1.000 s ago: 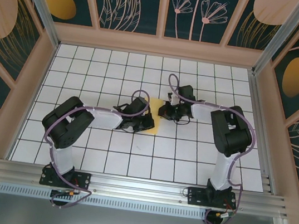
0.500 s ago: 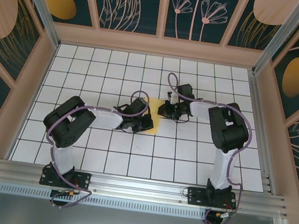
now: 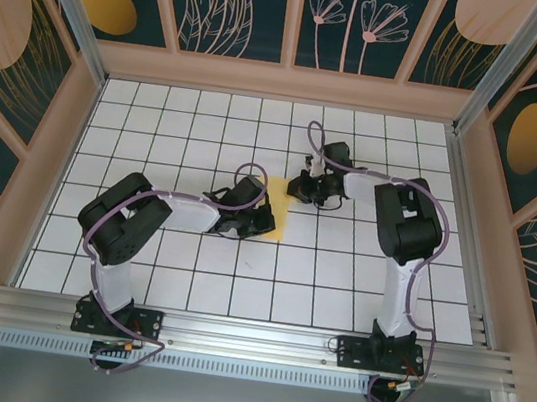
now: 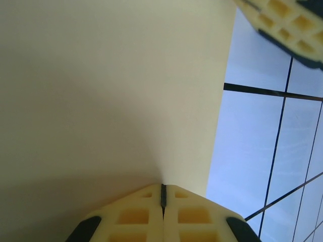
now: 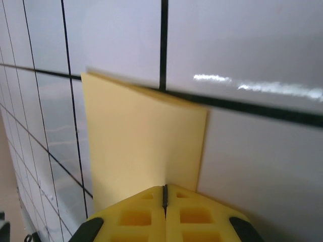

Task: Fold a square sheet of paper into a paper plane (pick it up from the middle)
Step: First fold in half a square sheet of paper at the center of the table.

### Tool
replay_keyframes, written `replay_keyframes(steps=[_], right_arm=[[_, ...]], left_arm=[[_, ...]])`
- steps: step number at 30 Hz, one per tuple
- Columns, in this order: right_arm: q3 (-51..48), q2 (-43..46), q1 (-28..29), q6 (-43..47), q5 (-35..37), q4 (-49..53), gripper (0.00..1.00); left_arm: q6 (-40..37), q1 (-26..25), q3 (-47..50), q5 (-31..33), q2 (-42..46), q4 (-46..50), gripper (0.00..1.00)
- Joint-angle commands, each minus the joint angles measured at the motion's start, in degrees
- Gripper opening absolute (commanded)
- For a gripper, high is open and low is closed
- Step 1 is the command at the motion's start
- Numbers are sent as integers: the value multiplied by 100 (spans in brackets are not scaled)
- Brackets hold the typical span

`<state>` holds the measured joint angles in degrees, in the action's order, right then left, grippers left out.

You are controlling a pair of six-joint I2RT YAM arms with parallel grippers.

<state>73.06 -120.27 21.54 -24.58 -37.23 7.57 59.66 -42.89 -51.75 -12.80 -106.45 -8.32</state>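
Observation:
The square sheet of paper (image 3: pixel 280 215) is plain yellow and sits at the middle of the table between my two grippers. My left gripper (image 3: pixel 264 224) is at its near left side. In the left wrist view the sheet (image 4: pixel 101 91) spreads up from the left gripper (image 4: pixel 162 189), which is shut on it. My right gripper (image 3: pixel 300 188) is at the sheet's far right corner. In the right wrist view the paper (image 5: pixel 141 136) rises from the right gripper (image 5: pixel 164 190), which is shut on it. The right gripper's fingers (image 4: pixel 285 22) also show at the top right of the left wrist view. No paper plane is in view.
The white gridded tabletop (image 3: pixel 188 128) stretches around both arms. Wooden-framed patterned walls (image 3: pixel 286 80) close the back and sides. A metal rail (image 3: pixel 248 338) runs along the near edge by the arm bases.
My right gripper and forearm have shifted a little toward the back of the table, still on the paper. The left arm has stayed in place.

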Motion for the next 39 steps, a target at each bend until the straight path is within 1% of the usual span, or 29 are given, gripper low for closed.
replay_keyframes(steps=[1,8,13,17,20,22,26,29,31,34,39], right_arm=[[338,-232,-197,-65,569,-18,4],[737,-508,-255,-131,807,137,3],[1021,-590,-269,-204,1108,356,3],[1097,-361,-234,-249,1148,351,4],[938,70,-173,-258,1299,356,5],[582,486,-129,-304,1384,219,8],[-208,1284,-26,-430,1622,61,18],[-770,1832,71,-536,1797,21,23],[-1116,2171,178,-629,1939,6,27],[-1437,2480,358,-721,2106,-3,34],[-1482,2497,685,-905,2264,25,44]], left_arm=[[-22,-44,257,146,-200,735,5],[-27,-44,247,154,-169,726,5],[-66,-44,253,176,-106,709,6],[-157,-43,186,203,-21,674,7],[-264,-44,-2,256,82,747,9],[-325,-44,-137,361,228,783,14],[-386,-44,-364,608,582,832,21],[-441,-27,-365,805,785,888,32],[-502,2,-363,968,1081,972,40],[-517,104,-224,1090,1315,1044,48],[-490,423,263,1104,1743,1016,60]])
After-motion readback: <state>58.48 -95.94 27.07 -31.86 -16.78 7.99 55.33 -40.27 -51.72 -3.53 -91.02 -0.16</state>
